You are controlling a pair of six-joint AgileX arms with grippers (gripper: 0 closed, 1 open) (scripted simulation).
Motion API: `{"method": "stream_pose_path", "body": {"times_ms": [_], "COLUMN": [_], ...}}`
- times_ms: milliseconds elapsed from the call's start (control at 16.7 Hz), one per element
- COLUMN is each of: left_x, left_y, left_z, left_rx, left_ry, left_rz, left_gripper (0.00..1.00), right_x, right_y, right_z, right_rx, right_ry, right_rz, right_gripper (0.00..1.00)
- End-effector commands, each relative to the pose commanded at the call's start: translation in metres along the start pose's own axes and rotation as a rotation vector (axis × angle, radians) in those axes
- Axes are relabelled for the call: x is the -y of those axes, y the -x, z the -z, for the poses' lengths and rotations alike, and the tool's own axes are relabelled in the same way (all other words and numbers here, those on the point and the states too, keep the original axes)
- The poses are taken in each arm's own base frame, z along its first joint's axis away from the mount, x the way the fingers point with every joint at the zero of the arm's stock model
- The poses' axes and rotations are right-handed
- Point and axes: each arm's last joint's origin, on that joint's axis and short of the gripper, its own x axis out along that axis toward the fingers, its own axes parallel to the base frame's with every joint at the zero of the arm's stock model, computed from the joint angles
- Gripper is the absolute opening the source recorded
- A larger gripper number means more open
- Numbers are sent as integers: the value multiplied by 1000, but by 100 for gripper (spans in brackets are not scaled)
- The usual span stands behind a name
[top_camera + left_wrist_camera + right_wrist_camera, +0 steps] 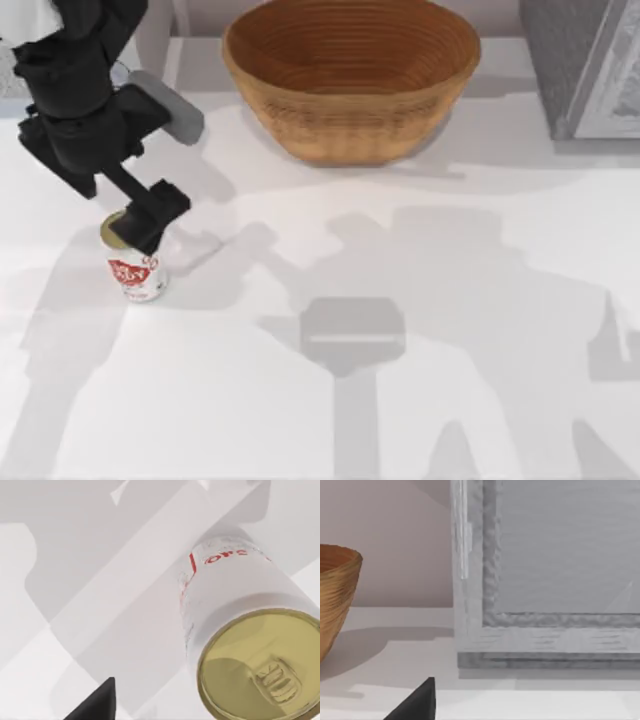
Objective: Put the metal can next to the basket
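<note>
Top view takes in a white table [400, 420] crossed by grey arm shadows. Largest on it is the basket [350, 75], a wide woven wicker bowl at about twelve o'clock, against the far edge. At roughly two o'clock stands a grey framed panel [585, 65], well apart from the basket; the right wrist view shows that panel [560, 580] close up with the basket's side [337, 600] beside it, and a dark fingertip [415, 705] of the right gripper at the frame's edge. Whether those fingers are open or closed cannot be told.

My left arm [75, 90] reaches in from ten o'clock, a grey flat piece [170, 105] jutting from it towards the basket. Bare table lies between the basket and the metal can [135, 268], which stands upright at about nine o'clock, well apart from the basket. The left gripper [148, 218] sits over the can's gold top, hiding part of it. In the left wrist view the can [250, 630] looms near with one dark fingertip [97, 705] off to its side, not touching; how wide those fingers stand cannot be told.
</note>
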Motion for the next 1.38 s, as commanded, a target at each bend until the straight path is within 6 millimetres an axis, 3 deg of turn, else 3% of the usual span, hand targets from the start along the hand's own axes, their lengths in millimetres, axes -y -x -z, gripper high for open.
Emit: {"method": "stream_pose_path", "body": {"times_ms": [360,600,1380], "left_x": [0,1,1], "left_y": [-51,-54,-54], "left_z": [-1,-1,-1], "left_rx": [4,2,2], "left_ry": [0,0,0], "left_rz": [-3,-1,-1], "left_gripper": [100,100,2], "right_x": [0,0,0], "right_y": [0,0,0], "right_z": [0,0,0], "right_rx": [0,0,0], "right_ry": [0,0,0], "right_rz": [0,0,0], "right_gripper": [100,100,100]}}
